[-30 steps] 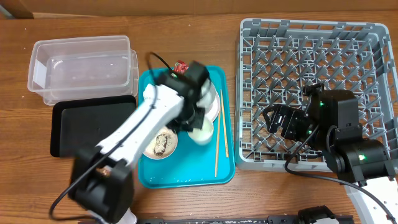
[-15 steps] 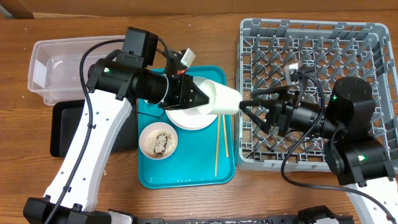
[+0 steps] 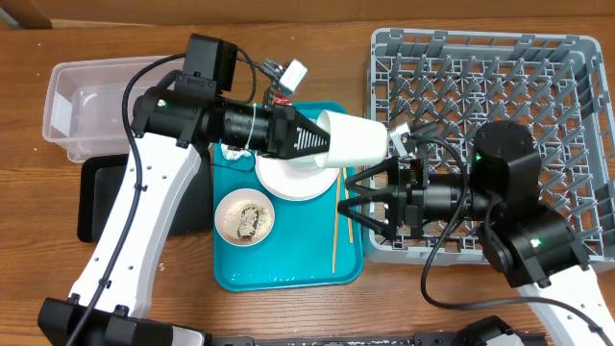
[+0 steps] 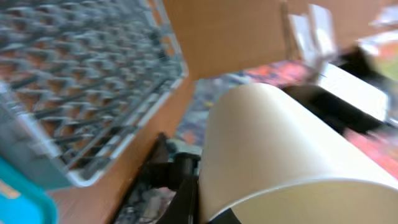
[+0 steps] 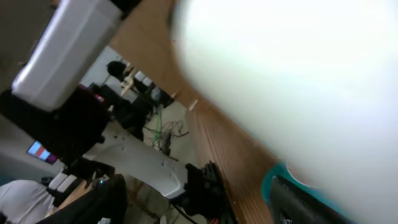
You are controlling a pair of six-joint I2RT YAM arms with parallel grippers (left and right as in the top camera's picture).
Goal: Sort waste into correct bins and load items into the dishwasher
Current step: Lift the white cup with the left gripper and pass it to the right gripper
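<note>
My left gripper (image 3: 322,144) is shut on the small white cup (image 3: 354,142) and holds it on its side in the air over the right edge of the teal tray (image 3: 288,274). The cup covers the lower right of the left wrist view (image 4: 280,143) and shows as a white blur in the right wrist view (image 5: 298,74). My right gripper (image 3: 360,207) is open, its fingers spread just below and right of the cup. The pale plate (image 3: 288,180), a white bowl with brownish food scraps (image 3: 245,219) and the chopsticks (image 3: 337,226) lie on the teal tray. The red wrapper (image 3: 280,99) is at the tray's far edge.
The grey dish rack (image 3: 500,77) stands at the right, under my right arm; it also shows in the left wrist view (image 4: 74,81). The clear tub (image 3: 115,106) stands at the far left, with the black tray (image 3: 125,202) in front of it.
My left gripper has lifted the cup off the teal tray and carried it right, toward the rack. My right arm has swung left with its fingers open, under the cup.
</note>
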